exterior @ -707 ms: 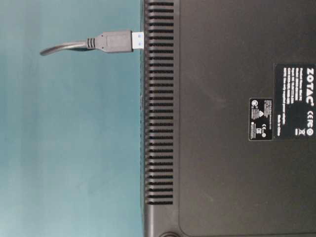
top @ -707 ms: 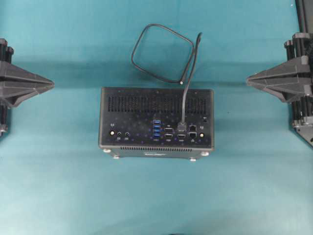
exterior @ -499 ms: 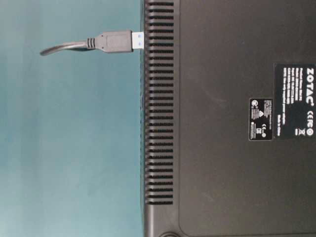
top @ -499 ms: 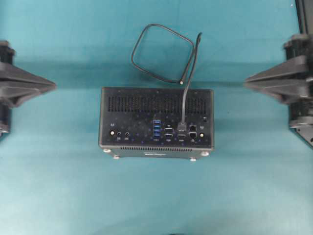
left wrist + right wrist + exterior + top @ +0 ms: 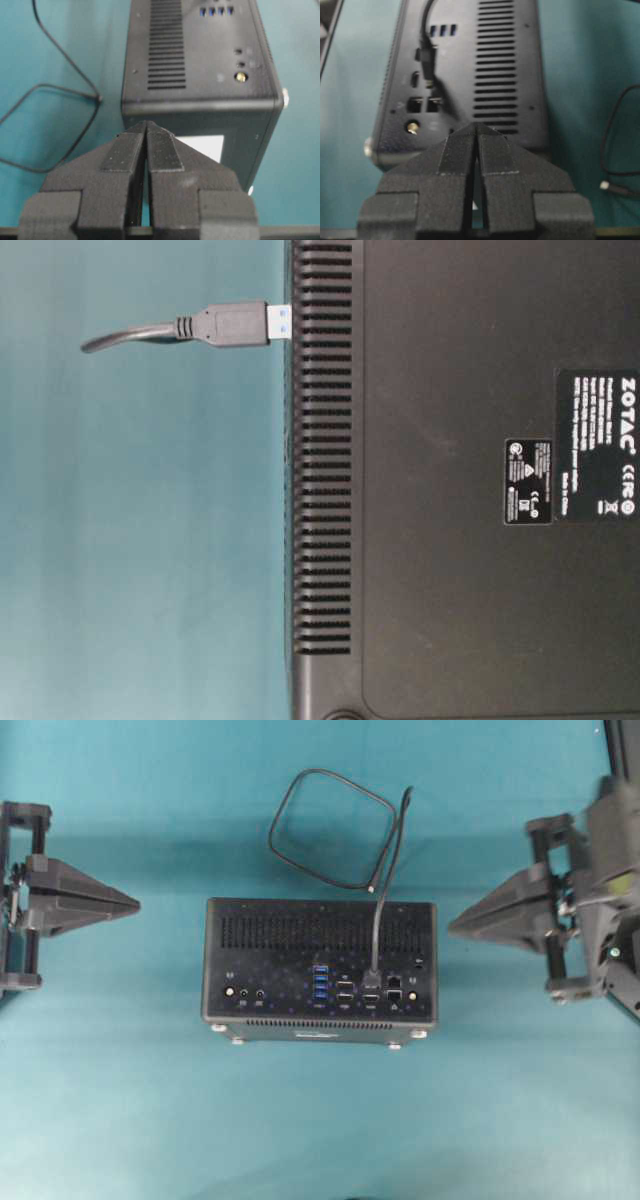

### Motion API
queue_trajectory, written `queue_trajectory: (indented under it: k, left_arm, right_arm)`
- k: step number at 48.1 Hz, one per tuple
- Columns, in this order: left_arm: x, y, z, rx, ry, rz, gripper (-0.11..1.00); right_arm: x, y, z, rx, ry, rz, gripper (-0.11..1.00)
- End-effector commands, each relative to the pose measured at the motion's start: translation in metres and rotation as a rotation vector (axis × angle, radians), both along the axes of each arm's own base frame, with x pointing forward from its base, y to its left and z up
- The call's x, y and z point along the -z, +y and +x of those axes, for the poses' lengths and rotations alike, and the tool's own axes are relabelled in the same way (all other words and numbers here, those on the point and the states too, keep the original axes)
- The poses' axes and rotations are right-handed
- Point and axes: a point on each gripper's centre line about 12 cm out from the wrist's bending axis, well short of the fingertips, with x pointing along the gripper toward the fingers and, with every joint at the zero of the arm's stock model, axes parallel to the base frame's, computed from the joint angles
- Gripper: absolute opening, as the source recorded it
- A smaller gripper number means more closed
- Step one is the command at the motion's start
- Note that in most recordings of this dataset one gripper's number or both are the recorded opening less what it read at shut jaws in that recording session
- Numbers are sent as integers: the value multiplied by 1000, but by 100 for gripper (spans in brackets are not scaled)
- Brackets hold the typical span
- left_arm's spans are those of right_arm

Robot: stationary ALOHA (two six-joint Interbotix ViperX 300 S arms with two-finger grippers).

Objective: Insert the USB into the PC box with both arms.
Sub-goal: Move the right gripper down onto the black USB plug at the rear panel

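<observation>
The black PC box (image 5: 320,965) lies mid-table with its port face up; its vented side fills the table-level view (image 5: 460,480). The USB plug (image 5: 371,979) stands in a port right of the blue ports, not seated, its metal shell still sticking out with blue showing (image 5: 235,324) in its holes. Its thin cable (image 5: 330,830) loops behind the box, the metal tip (image 5: 373,890) lying loose. My left gripper (image 5: 135,904) is shut and empty, pointing at the box's left side (image 5: 146,123). On the other side my right gripper (image 5: 452,928) is shut and empty, close to the box's right edge (image 5: 476,125).
Teal cloth covers the table all round. The cable loop lies behind the box, between the two arms. A white label (image 5: 202,146) shows on the box's left end. Small silver feet (image 5: 219,1028) stick out at the front edge.
Both grippers have moved inward toward the box, the right one further than the left. The plug and cable have not moved.
</observation>
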Motion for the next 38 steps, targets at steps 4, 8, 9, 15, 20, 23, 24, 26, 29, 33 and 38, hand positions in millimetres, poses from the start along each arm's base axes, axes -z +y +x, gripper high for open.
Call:
queue_trajectory:
  k: [4, 8, 9, 15, 20, 23, 24, 26, 29, 33, 38]
  left_arm:
    - [-12, 1, 2, -3, -21, 3, 0]
    - [-13, 1, 2, -2, -23, 5, 0]
    - [-14, 1, 2, -2, -25, 5, 0]
    - [-13, 1, 3, -2, -21, 5, 0]
    - [-9, 1, 3, -2, -11, 5, 0]
    - [-6, 1, 3, -3, -3, 3, 0]
    - [-7, 1, 2, -3, -3, 3, 0]
    - [-6, 1, 2, -2, -3, 5, 0]
    - [-6, 1, 2, -2, -3, 5, 0]
    - [-6, 1, 2, -2, -2, 5, 0]
    - [0, 1, 2, -2, 14, 5, 0]
  right_arm:
    - [-26, 5, 13, 2, 40, 44, 6]
    - [-32, 7, 21, 11, 70, 63, 8]
    - [-34, 7, 23, 14, 75, 70, 8]
    - [-42, 9, 35, 31, 115, 101, 15]
    - [-44, 12, 44, 38, 167, 119, 30]
    - [-42, 15, 49, 36, 200, 123, 45]
    - [-42, 16, 51, 34, 210, 123, 50]
    - [-40, 20, 54, 23, 228, 118, 62]
    - [-38, 24, 59, 11, 250, 106, 77]
    - [-32, 27, 66, 9, 285, 101, 80]
    - [-31, 28, 76, 10, 300, 98, 79]
